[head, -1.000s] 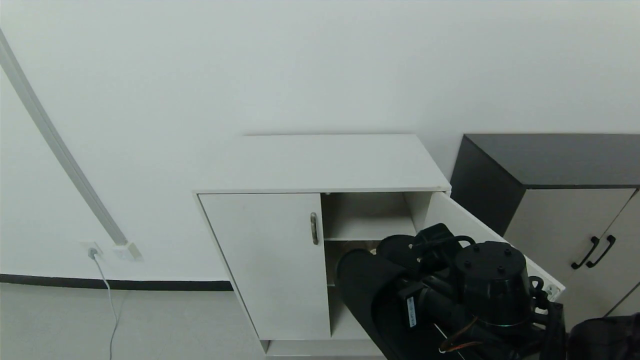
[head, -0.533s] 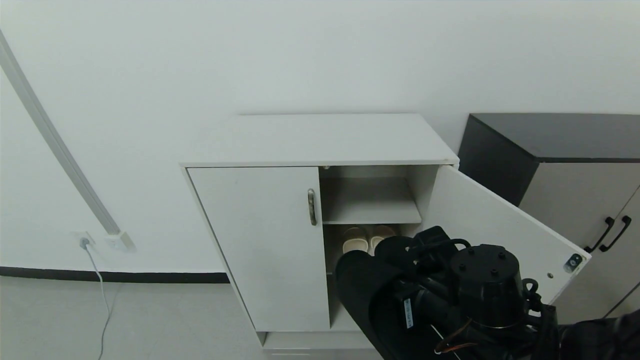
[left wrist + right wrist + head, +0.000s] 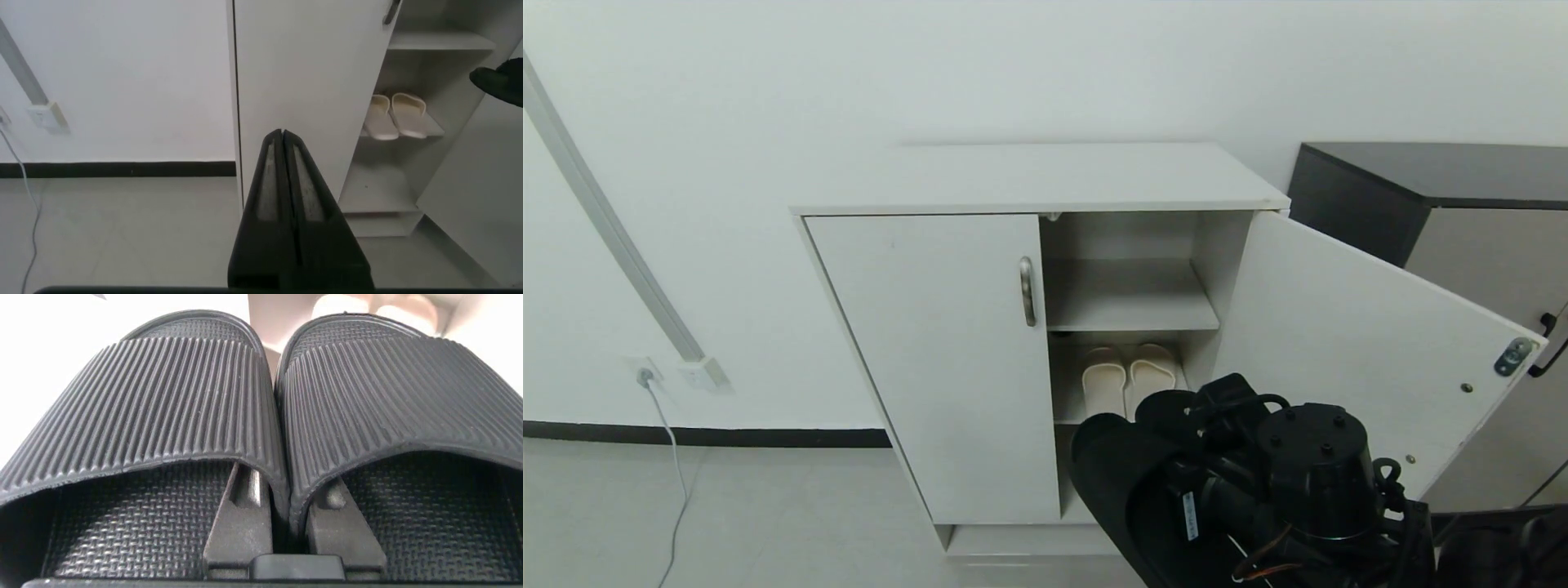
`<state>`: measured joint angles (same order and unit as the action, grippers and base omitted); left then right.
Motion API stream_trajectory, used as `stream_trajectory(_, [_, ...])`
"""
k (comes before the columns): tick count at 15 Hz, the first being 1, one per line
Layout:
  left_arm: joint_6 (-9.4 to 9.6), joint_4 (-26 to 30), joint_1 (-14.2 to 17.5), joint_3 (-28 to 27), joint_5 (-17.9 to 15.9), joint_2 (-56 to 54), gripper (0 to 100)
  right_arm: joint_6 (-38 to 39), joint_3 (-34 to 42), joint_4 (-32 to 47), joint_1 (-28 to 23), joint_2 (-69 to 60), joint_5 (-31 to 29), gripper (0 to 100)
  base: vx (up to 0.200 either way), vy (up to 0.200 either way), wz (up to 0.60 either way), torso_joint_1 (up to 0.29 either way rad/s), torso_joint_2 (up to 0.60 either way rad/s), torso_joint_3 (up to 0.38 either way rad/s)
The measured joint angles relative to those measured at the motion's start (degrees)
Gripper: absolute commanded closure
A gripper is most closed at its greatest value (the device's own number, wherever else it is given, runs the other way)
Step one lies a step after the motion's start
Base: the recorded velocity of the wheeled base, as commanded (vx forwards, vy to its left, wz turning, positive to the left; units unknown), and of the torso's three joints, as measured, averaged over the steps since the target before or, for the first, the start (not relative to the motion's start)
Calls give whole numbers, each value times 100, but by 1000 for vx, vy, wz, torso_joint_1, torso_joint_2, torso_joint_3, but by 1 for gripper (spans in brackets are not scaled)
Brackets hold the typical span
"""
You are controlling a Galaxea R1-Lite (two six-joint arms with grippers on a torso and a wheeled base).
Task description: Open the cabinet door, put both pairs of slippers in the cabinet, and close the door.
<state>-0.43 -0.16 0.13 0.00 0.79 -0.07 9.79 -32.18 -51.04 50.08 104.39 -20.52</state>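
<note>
The right fingers (image 3: 241,518) are clenched on the black slippers (image 3: 270,416). They pinch the two inner side walls together, so the pair sits side by side with its toes pointing away from the fingers, toward the cabinet (image 3: 1045,175). The left fingers (image 3: 270,184) are pressed together with nothing between them, held low and facing the shut left door (image 3: 302,73).

Over the last second the head camera has moved. The whole picture has slid, the wall socket (image 3: 645,377) with it, so the cabinet itself has not shifted. The view now looks into the open half, and the cream slippers (image 3: 1127,376), hidden a second ago behind the arm, have come into sight. The black pair has kept its place before the opening. I judge the first pair is stowed and the second is lined up to go in, with the door still to be closed afterwards.

Straight beyond the black toes, the middle shelf (image 3: 1066,384) carries the cream pair, side by side. Below the fingers' line, the bottom shelf (image 3: 380,192) holds nothing I can see and looks the likelier spot for the black pair. The upper shelf (image 3: 1127,298) above likewise holds nothing visible. The right door (image 3: 1364,343) stands swung wide, out to the right of the fingers. Farthest off, a dark cabinet (image 3: 1437,175) stands beside the white one.
</note>
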Motion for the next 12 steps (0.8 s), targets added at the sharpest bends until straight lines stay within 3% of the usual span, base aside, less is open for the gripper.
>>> stream_trajectory(9, [7, 2, 0, 0, -1, 0, 100, 2, 38, -41, 0, 5, 2, 100, 0, 0, 0, -60, 440, 375])
stream_trajectory(12, [5, 0, 5, 0, -4, 0, 100, -2, 55, -228, 2, 66, -1, 100, 0, 0, 0, 4, 141, 124])
